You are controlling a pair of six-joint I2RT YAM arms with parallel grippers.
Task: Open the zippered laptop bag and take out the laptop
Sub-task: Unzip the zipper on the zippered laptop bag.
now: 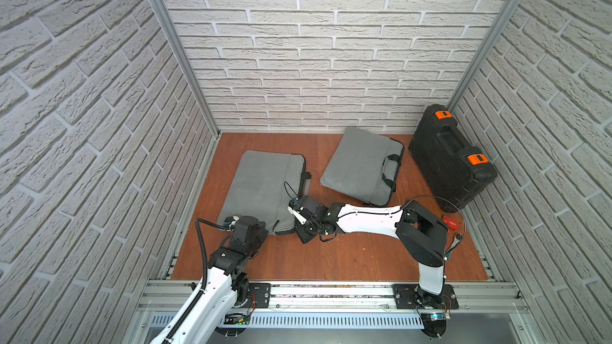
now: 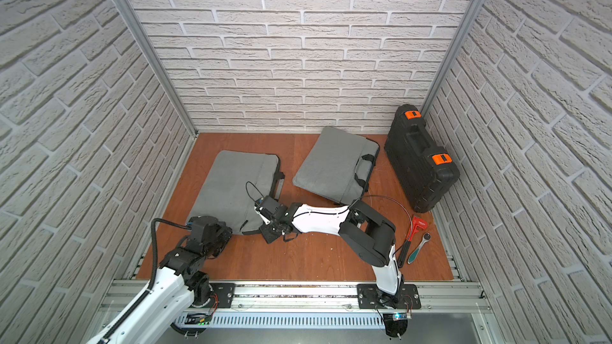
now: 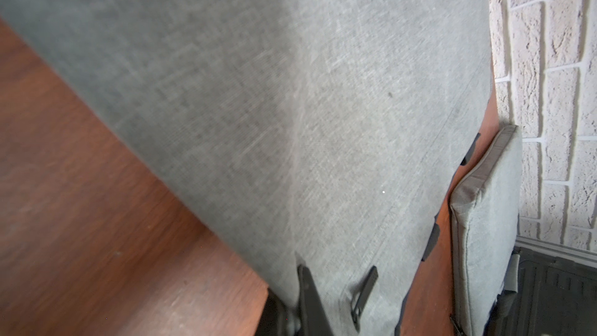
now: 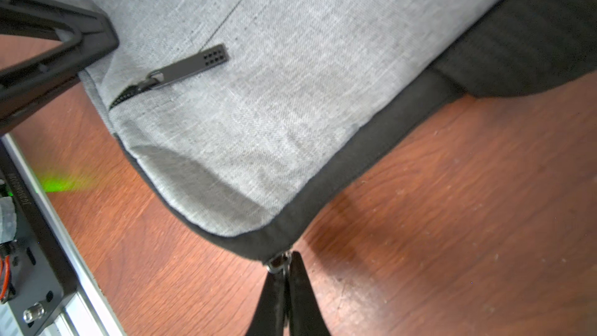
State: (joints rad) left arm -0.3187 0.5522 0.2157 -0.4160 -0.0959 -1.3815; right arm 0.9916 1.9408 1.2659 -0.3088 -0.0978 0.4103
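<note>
the laptop bag (image 1: 261, 186) lies at ten o'clock on the table (image 1: 331, 253). the right gripper (image 4: 286, 265) pinches the zipper pull (image 4: 277, 261) at its five o'clock corner. the left gripper (image 3: 298, 289) clamps the seven o'clock edge. best to draw the pull low and steady along the black zip band, with the left grip firm.

Bright, even overhead light; wrist views soft.
In both top views brick walls (image 1: 82, 94) bow toward frame edges; shadows on the desk (image 1: 331, 259) short, faint. Left wrist: grey bag (image 3: 258, 124) blurred, worst upper left. Right wrist: weave crisp mid-frame, desk grain smeared lower right, green glare (image 4: 64, 184) at left edge.
</note>
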